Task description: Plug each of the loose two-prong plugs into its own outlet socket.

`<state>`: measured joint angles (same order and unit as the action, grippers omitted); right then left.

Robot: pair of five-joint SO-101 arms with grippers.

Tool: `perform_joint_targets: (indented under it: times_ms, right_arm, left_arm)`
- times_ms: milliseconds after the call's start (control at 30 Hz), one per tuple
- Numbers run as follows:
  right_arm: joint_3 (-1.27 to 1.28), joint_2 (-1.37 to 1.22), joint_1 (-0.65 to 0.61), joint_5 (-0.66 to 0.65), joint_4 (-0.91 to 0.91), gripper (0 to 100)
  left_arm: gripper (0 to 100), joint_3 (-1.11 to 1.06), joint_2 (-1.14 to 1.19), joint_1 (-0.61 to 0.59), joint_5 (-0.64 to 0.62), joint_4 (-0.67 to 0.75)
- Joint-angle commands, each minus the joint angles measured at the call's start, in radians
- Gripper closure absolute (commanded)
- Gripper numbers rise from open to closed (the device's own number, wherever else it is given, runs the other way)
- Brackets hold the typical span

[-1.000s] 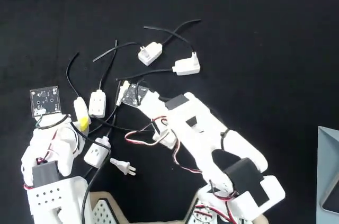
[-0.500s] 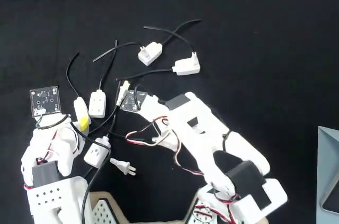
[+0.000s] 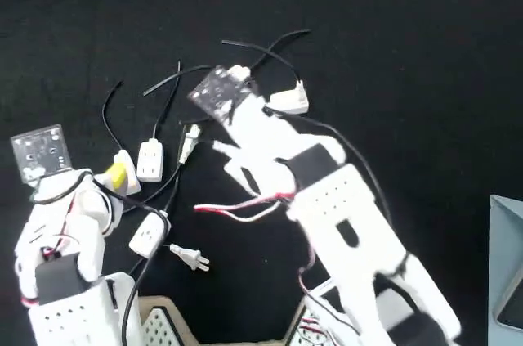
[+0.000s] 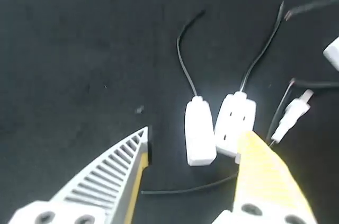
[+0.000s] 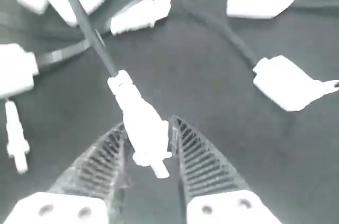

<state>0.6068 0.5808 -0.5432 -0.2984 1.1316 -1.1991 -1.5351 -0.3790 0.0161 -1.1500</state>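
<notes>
Right wrist view: my right gripper (image 5: 149, 128) pinches the white two-prong plug (image 5: 142, 121) by its body for carrying. My left gripper (image 4: 196, 134) gapes empty over white plastic outlet sockets (image 4: 235, 123) at the black table's (image 3: 425, 51) 9 o'clock, likely to brace one.

The table (image 3: 425, 76) is covered in black, matt cloth. The plug (image 5: 142, 123) and sockets (image 4: 235, 123) are smooth white plastic with a slight sheen. The cords (image 4: 183, 60) look like black, matt rubber. The right gripper (image 5: 148, 123) has pale plastic fingers (image 5: 201, 155) with ribbed inner faces. On the left gripper (image 4: 196, 134), one finger (image 4: 262, 171) is matt yellow and the other ribbed white plastic.
</notes>
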Motion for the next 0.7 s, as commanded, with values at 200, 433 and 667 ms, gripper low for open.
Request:
perform_joint_targets:
  times_ms: [200, 433, 667]
  right_arm:
    - [0.036, 0.249, 0.028, 0.236, -0.103, 98.7]
    - [0.110, 0.311, 0.029, 0.259, -0.081, 98.7]
    - [0.278, 0.117, 0.032, 0.252, -0.110, 98.7]
  left_arm:
    - [73, 0.223, -0.011, -0.012, -0.002, -0.110]
    - [73, 0.220, -0.011, -0.004, 0.000, -0.104]
    - [73, 0.074, -0.011, -0.004, -0.009, -0.043]
